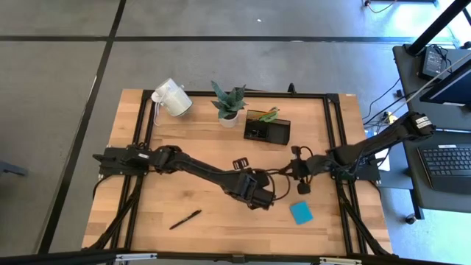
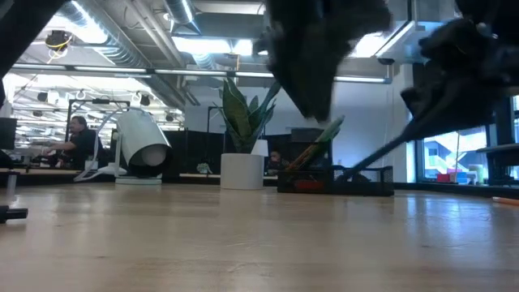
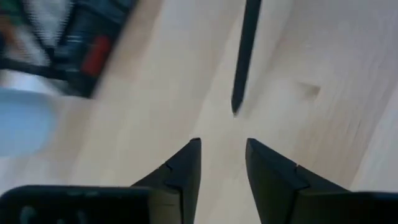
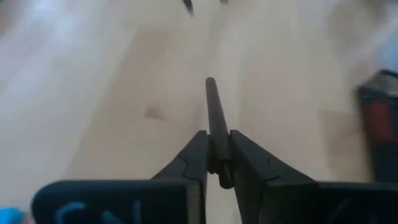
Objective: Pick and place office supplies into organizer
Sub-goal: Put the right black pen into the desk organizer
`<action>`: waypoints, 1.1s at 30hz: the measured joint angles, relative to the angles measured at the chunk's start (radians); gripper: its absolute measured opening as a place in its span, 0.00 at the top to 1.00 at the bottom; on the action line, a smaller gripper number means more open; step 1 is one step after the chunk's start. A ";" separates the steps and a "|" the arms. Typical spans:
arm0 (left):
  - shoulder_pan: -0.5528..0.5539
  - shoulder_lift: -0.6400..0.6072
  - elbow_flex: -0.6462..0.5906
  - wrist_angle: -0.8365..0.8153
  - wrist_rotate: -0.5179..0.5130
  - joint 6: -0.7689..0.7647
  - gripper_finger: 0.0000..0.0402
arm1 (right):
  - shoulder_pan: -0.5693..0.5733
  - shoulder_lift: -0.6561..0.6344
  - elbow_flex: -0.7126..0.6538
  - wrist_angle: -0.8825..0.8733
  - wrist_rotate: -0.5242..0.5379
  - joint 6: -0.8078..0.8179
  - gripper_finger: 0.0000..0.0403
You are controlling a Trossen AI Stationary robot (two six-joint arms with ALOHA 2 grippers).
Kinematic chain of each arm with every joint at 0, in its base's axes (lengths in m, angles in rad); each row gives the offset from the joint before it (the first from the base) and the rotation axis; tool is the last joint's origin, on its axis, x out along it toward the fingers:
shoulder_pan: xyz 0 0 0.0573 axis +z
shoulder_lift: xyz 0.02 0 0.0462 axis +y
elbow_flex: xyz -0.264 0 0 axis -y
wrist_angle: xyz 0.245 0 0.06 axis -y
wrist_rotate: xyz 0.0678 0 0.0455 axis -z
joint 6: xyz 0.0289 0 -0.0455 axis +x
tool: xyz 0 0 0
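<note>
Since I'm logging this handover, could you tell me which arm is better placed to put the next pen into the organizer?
The right, probably. The right pincer is shut on a black pen, and it hangs near the organizer. The left pincer is open and empty over mid-table.

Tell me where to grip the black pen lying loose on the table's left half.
Take the black pen at mid-shaft, straight down from above, fingers across its thin body. It lies flat and diagonal on the table, bare wood around it, so turn the wrist to match. The open left gripper suits; the right gripper is shut on a second pen.
</note>
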 joint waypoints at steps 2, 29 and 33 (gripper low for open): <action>-0.009 -0.031 0.001 -0.052 -0.034 -0.006 0.69 | -0.005 0.001 0.068 -0.109 0.052 -0.031 0.88; -0.057 -0.114 -0.134 -0.304 -0.076 -0.191 0.74 | -0.745 0.147 0.655 -0.649 -0.228 -0.382 0.88; -0.058 -0.124 -0.134 -0.305 -0.080 -0.183 0.74 | -0.778 0.229 0.655 -0.568 -0.264 -0.385 0.88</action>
